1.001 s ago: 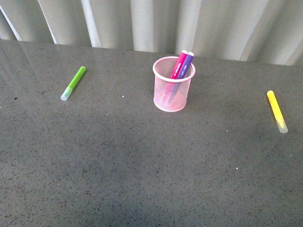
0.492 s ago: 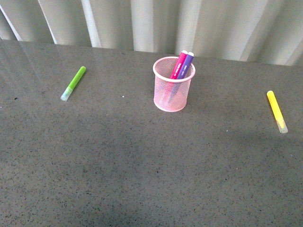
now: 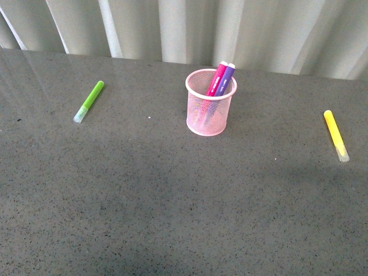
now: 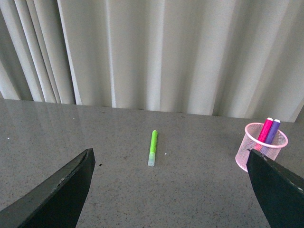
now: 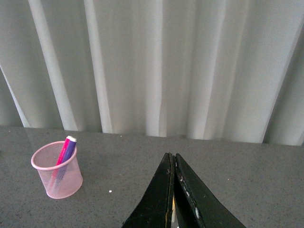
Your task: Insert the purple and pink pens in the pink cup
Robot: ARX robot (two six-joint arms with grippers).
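Note:
The pink cup (image 3: pixel 210 103) stands upright near the table's middle back. The pink pen (image 3: pixel 217 79) and the purple pen (image 3: pixel 226 77) stand inside it, leaning to the right, tops above the rim. Neither gripper shows in the front view. In the left wrist view the cup (image 4: pixel 261 148) sits just beyond my open left gripper (image 4: pixel 173 183), whose jaws stand wide apart and empty. In the right wrist view the cup (image 5: pixel 57 175) is off to one side of my right gripper (image 5: pixel 173 159), which is shut with nothing held.
A lime-green marker (image 3: pixel 89 101) lies on the table's left, also in the left wrist view (image 4: pixel 152 147). A yellow marker (image 3: pixel 336 135) lies at the right. Pale curtains (image 3: pixel 184 29) hang behind the grey table (image 3: pixel 172 201).

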